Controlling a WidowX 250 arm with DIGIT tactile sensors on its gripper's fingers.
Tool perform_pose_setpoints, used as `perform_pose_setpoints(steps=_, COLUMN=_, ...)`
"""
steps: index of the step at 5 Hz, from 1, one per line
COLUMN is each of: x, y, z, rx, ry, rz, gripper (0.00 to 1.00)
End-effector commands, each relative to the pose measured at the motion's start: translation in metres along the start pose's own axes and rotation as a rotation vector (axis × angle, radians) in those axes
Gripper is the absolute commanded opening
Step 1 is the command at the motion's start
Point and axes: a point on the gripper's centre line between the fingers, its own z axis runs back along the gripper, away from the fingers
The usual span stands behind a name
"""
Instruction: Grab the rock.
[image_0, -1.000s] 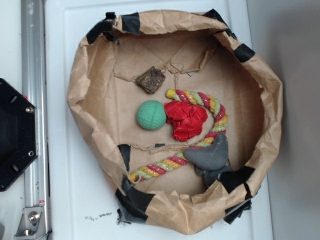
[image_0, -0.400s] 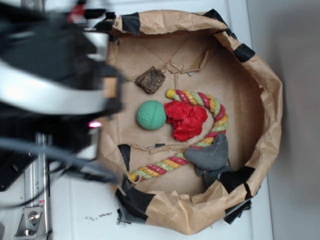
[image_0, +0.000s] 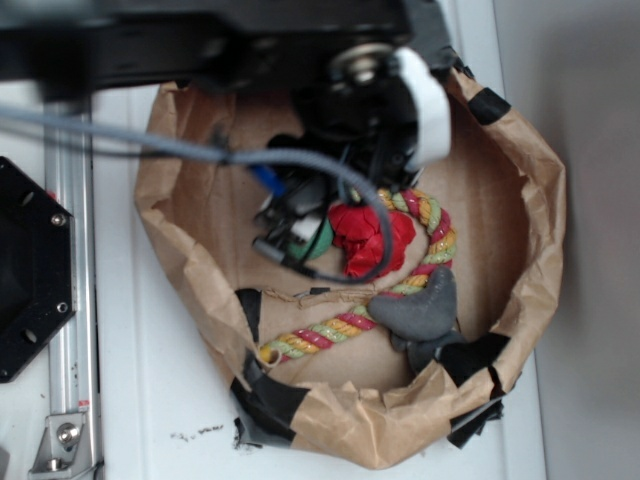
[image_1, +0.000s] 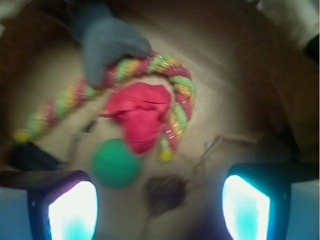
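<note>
No legible text, labels, brand marks, numbers or signs appear in either view. The dark specks at the lower left of the exterior view, on the white surface, are too small to read as characters. The wrist view is blurred.

White table, brown paper-lined basin at frame centre resting on it, black mounting plate at left edge, aluminium rail beside it
</note>
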Motion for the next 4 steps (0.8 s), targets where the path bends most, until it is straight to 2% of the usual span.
perform_pose_setpoints(steps=1, x=-0.026, y=-0.008, z=-0.057, rx=-0.013, ry=0.028, rz=-0.19, gripper=1.0)
perform_pose_setpoints(steps=2, x=-0.03, y=-0.004, z=-0.055, rx=-0.072, ry=-0.004, rz=-0.183, gripper=1.0)
perform_pose_setpoints(steps=3, x=-0.031, y=-0.008, z=-0.06, rx=-0.001, ry=0.021, rz=-0.186, gripper=1.0)
perform_pose_setpoints(steps=4, x=-0.038, y=-0.014, z=-0.061, rx=-0.011, ry=0.066, rz=-0.168, gripper=1.0)
